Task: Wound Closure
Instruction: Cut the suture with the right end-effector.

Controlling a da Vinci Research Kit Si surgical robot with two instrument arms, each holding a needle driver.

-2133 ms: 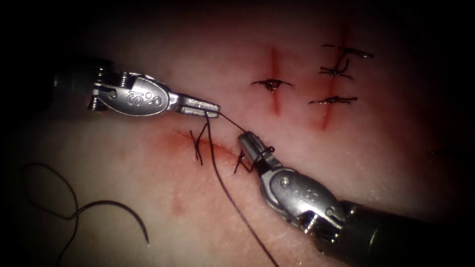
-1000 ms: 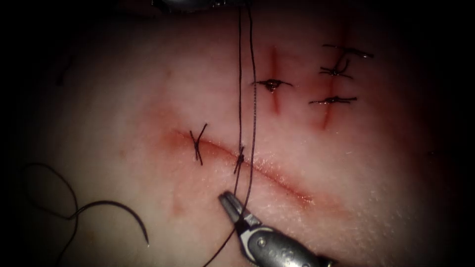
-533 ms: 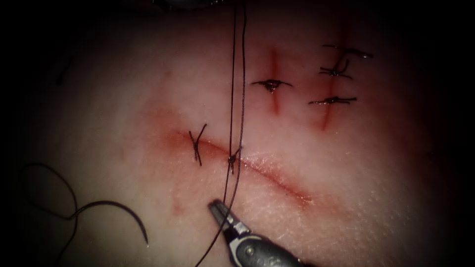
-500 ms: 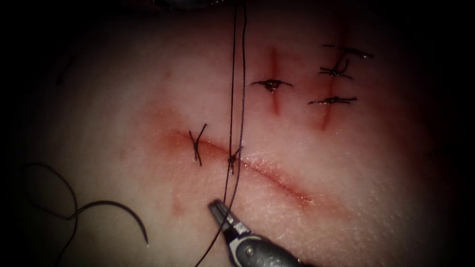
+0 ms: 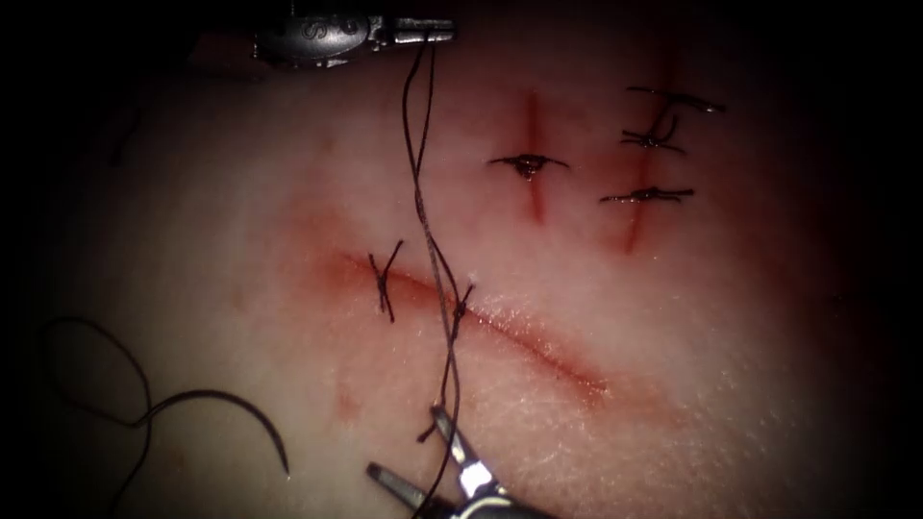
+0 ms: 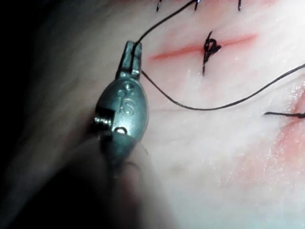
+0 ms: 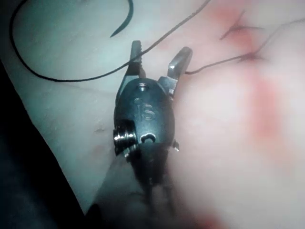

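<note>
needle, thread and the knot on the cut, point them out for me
needle [image 5: 252, 413], endoscope view, mid-curve, lying free on the tissue left of the cut.
thread [image 5: 423, 207], endoscope view, on the twisted strands below the left tool.
knot [image 5: 461, 309], endoscope view, where the strands meet the cut.

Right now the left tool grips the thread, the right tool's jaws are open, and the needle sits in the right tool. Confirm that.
One error: the needle lies loose on the tissue, held by neither tool, per the endoscope view. The left tool does grip the thread; the right tool is open.
</note>
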